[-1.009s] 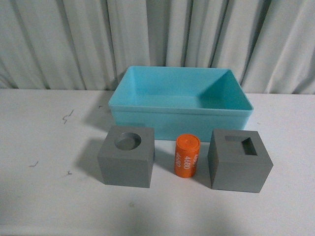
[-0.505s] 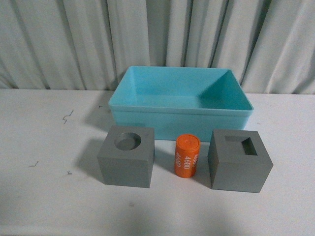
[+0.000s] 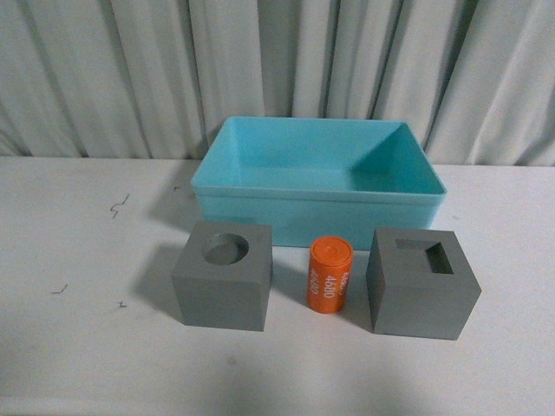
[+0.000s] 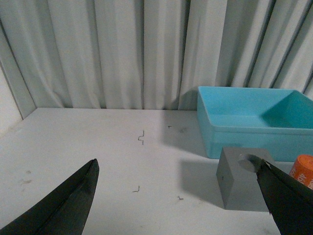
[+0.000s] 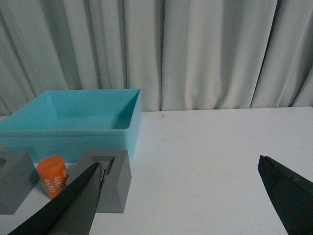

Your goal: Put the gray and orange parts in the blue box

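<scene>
Left tool (image 4: 176,162) and right tool (image 5: 179,161): both spread wide, holding nothing, well apart from the parts. 
Desk (image 3: 69,347): white, flat, lightly scuffed. 
Blue box (image 3: 318,208): shallow turquoise plastic tub, rimmed, nothing inside, at the back. 
Round-recess gray cube (image 3: 221,290), square-recess gray cube (image 3: 422,299): matte, sharp-edged, near the box front. 
Orange cylinder (image 3: 329,282): upright between them, printed 4680. 
Step judged: nothing placed yet; the next move calls for reaching a part with fingers straddling it.

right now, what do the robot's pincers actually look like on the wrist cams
Only the tips show. The left pincer has two matte, near-black fingers, flat-sided wedges that taper to blunt points. The right pincer looks the same: plain dark tapering wedges. No cables, markings or padding are visible on either, and the front view shows no arm at all.
</scene>
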{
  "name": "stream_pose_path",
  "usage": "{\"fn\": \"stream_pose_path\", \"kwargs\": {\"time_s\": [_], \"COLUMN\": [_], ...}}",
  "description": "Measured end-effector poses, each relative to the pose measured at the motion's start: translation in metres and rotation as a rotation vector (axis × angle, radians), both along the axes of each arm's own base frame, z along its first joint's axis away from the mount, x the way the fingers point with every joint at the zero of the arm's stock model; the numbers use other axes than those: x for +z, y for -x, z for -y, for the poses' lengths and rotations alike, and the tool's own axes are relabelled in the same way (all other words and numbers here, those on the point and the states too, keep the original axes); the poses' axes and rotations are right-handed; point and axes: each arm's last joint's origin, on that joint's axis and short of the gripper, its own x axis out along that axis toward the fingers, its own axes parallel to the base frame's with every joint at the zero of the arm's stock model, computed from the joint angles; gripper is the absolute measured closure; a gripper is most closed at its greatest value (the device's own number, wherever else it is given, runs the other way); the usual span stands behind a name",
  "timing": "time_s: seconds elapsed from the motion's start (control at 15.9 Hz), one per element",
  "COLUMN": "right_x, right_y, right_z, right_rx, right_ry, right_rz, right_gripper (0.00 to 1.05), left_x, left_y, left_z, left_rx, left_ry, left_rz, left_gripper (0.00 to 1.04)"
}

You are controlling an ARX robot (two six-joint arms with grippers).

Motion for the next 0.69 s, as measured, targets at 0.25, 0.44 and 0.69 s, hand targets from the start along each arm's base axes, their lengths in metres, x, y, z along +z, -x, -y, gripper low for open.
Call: {"fn": "stream_pose_path", "kwargs": {"time_s": [0.25, 0.44, 0.69], "right_x": [0.0, 0.0, 0.0], "right_y": [0.0, 0.0, 0.0], "right_z": [0.0, 0.0, 0.0], "right_rx": [0.0, 0.0, 0.0], "right_ry": [0.0, 0.0, 0.0], "right_rz": [0.0, 0.0, 0.0], "right_gripper": [0.06, 0.06, 0.06], "left_x": [0.0, 0.0, 0.0], "left_y": [0.0, 0.0, 0.0], "left_z": [0.0, 0.0, 0.0], "left_rx": [0.0, 0.0, 0.0], "left_ry": [0.0, 0.0, 0.0], "left_rz": [0.0, 0.0, 0.0], "left_gripper": [0.07, 0.07, 0.07]}}
